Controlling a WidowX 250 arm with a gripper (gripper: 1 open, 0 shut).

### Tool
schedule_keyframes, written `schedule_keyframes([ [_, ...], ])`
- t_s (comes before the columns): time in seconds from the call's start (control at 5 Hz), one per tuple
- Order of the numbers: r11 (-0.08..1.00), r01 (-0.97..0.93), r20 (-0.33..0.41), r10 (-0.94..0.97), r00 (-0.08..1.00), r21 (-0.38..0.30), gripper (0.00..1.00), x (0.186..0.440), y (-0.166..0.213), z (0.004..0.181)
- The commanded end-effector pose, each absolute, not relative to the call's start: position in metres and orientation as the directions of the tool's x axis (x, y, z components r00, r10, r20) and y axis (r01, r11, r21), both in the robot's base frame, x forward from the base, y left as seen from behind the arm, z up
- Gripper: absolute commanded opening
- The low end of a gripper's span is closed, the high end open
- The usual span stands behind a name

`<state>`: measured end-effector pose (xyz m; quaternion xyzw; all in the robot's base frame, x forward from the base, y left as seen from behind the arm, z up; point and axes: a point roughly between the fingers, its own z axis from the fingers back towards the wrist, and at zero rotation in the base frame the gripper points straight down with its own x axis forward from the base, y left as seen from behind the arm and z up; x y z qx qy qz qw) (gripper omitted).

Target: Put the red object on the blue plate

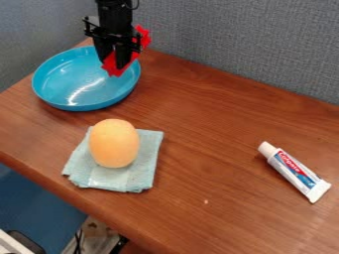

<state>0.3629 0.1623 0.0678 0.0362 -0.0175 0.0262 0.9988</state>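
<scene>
One pincer [117,62] clamped on red object [122,65] | over blue plate [66,94] far rim

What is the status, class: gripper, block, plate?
Gripper shut on red object. Held over blue plate rim. Nothing in the way.
</scene>
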Motion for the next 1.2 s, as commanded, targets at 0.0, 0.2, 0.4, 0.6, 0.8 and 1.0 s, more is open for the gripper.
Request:
schedule_keyframes([
  [0.0,0.993,-0.052,0.133,0.038,0.99,0.105,0.0,0.3677,0.1604,0.1069],
  [0.2,0.993,-0.048,0.134,0.034,0.99,0.105,0.0,0.368,0.159,0.107],
  [0.4,0.994,-0.045,0.136,0.03,0.99,0.104,0.0,0.3685,0.1574,0.1073],
  [0.6,0.994,-0.041,0.138,0.026,0.99,0.104,0.0,0.3688,0.1557,0.108],
  [0.8,0.994,-0.037,0.141,0.022,0.99,0.103,0.0,0.3693,0.1541,0.1092],
  [1.0,0.994,-0.032,0.143,0.017,0.99,0.104,0.0,0.3704,0.1524,0.1093],
])
